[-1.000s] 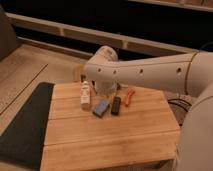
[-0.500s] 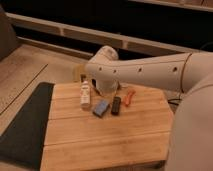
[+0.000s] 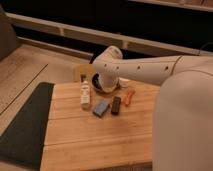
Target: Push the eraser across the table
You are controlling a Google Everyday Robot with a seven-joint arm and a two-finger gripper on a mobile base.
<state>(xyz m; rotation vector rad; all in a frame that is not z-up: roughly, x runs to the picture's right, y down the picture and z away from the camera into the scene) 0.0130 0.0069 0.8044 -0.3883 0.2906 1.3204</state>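
The eraser (image 3: 101,107) is a small blue-grey block lying flat on the light wooden table (image 3: 95,142), near its far middle. My gripper (image 3: 105,85) is hidden behind the end of the white arm (image 3: 145,70). It hangs just behind and above the eraser, by the table's far edge. I see no contact between it and the eraser.
A black bar (image 3: 116,105) lies right beside the eraser. A white-and-tan bottle (image 3: 85,93) stands upright to its left. A small orange object (image 3: 129,97) lies to the right. A dark grey mat (image 3: 25,125) borders the table's left. My white arm's bulk fills the right.
The large white part of my arm at the right has spread further left in the view. The gripper has shifted, come lower and closed, but the objects on the table have barely moved.
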